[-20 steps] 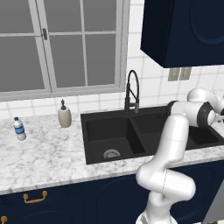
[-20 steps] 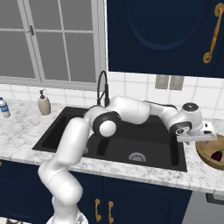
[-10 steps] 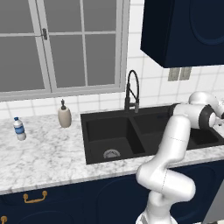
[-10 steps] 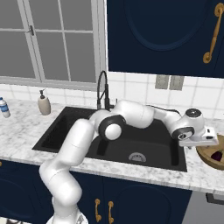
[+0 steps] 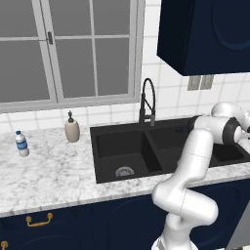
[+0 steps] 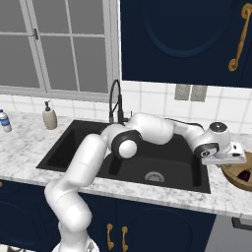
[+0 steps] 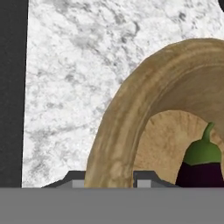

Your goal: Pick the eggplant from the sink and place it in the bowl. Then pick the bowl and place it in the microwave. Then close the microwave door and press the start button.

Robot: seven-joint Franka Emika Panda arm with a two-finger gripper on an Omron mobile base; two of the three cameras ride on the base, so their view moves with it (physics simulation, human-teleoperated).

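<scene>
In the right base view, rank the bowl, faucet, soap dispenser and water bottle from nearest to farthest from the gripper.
1. bowl, right beside the gripper at the right edge
2. faucet, behind the sink
3. soap dispenser, left of the sink
4. water bottle, at the far left edge

Small clear plastic water bottle with blue cap (image 5: 21,143) at 9 o'clock on white marble counter (image 5: 53,171); beige ceramic soap dispenser (image 5: 72,129) just beside, toward 3 o'clock (both upright).
</scene>
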